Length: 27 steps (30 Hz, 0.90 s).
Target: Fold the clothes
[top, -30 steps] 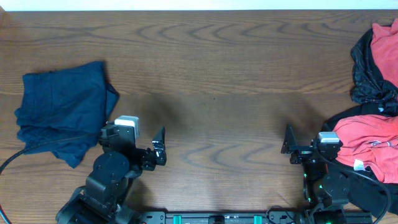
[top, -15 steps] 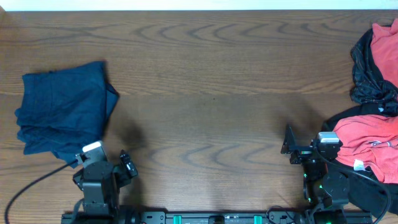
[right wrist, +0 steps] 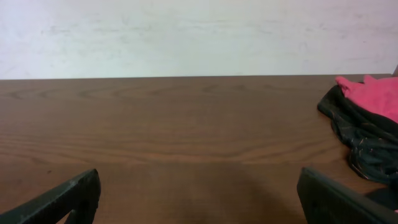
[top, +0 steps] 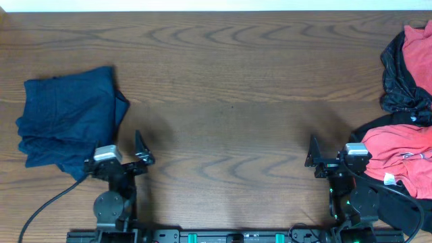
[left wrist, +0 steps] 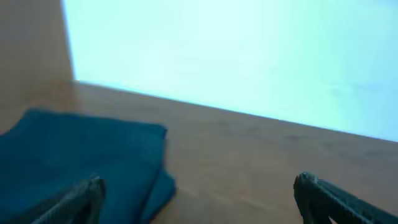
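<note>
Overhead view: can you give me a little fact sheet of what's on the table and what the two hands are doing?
Surface: brown wooden table
Left side: navy garment, folded into a rough rectangle
Right side, near edge: coral-red shirt, crumpled
Right side, far edge: black garment, in a heap
Left hand: open, empty, just right of the navy garment
Right hand: open, empty, left of the coral-red shirt
Folding: the navy garment looks done; the two on the right are not
</note>
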Each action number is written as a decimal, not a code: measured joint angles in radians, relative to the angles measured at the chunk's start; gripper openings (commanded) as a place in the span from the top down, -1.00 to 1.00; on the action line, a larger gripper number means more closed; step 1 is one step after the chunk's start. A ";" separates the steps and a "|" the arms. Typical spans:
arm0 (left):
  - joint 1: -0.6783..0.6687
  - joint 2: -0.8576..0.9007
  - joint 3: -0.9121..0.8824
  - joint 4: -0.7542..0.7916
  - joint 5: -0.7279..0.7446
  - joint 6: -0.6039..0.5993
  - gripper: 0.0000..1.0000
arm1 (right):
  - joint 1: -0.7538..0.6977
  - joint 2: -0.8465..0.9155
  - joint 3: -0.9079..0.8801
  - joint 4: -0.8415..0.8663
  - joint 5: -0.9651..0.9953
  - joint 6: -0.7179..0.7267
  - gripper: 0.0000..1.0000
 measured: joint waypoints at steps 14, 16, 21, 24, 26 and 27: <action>0.000 -0.001 -0.033 -0.062 0.089 0.057 -0.96 | 0.000 0.000 0.000 0.000 0.000 0.000 -0.98; 0.000 -0.001 -0.033 -0.062 0.089 0.058 -0.96 | 0.000 0.000 0.000 0.000 0.000 0.000 -0.98; 0.000 -0.001 -0.033 -0.062 0.089 0.060 -0.96 | 0.000 0.000 0.000 0.000 0.000 0.000 -0.98; 0.000 -0.001 -0.032 -0.062 0.089 0.060 -0.96 | 0.000 0.000 0.000 0.000 0.000 0.000 -0.98; 0.000 -0.001 -0.032 -0.062 0.089 0.060 -0.96 | 0.000 0.000 0.000 0.000 0.000 0.000 -0.99; 0.000 -0.001 -0.032 -0.062 0.089 0.060 -0.96 | 0.000 0.000 0.000 0.000 0.000 0.000 -0.98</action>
